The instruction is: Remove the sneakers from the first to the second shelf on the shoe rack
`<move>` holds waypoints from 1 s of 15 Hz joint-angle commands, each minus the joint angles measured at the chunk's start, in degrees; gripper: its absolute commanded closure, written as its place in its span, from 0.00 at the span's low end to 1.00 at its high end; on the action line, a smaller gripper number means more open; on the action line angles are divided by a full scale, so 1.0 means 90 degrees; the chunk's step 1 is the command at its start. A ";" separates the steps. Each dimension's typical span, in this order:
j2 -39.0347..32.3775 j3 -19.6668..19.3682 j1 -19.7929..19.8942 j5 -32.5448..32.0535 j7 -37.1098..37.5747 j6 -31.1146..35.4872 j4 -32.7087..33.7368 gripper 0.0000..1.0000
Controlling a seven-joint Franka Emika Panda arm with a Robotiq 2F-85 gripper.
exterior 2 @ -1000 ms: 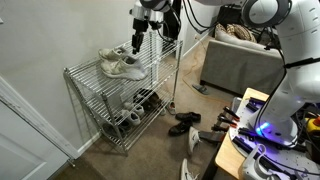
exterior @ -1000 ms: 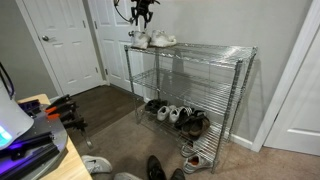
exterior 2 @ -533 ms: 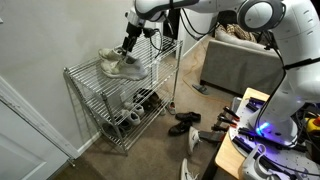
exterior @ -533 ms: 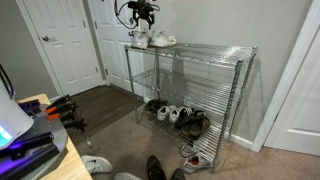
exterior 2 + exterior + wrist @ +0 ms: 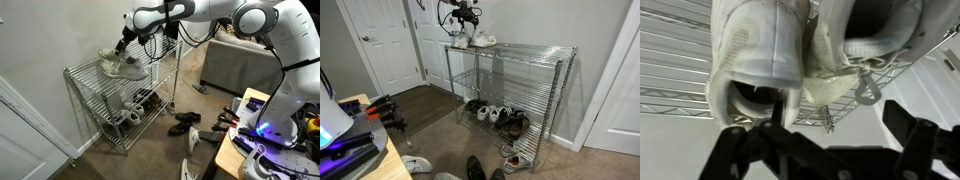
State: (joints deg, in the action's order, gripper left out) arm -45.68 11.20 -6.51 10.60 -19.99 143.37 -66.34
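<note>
A pair of white sneakers (image 5: 470, 40) sits on the top shelf of the chrome wire shoe rack (image 5: 525, 52), at one end; they also show in an exterior view (image 5: 120, 67). My gripper (image 5: 126, 44) hangs just above and beside the sneakers, seen also in an exterior view (image 5: 463, 22). In the wrist view the two sneakers (image 5: 760, 55) fill the frame, the left one's heel opening toward me. The gripper (image 5: 835, 130) is open, its dark fingers spread, one of them at the opening of the left sneaker. The second shelf (image 5: 515, 88) looks bare.
Several shoes (image 5: 498, 116) sit on the bottom shelf, also seen in an exterior view (image 5: 135, 105). Dark shoes (image 5: 185, 123) lie on the carpet. White doors (image 5: 380, 40) stand beside the rack, a couch (image 5: 240, 60) behind the arm, and a table with gear (image 5: 355, 140).
The arm has lowered and reached toward the sneakers on the top shelf; the gripper is now close to them. The sneakers have not moved.
</note>
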 commanded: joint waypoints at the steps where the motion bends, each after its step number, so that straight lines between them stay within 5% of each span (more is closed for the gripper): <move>1: 0.0062 0.0040 -0.0021 -0.0425 -0.0161 0.0805 -0.0397 0.00; 15: 0.0767 -0.1293 -0.0798 -0.2226 0.1698 -0.0516 -0.0789 0.00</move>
State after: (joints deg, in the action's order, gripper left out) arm -43.37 2.27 -12.26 -5.56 -8.77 142.62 -69.90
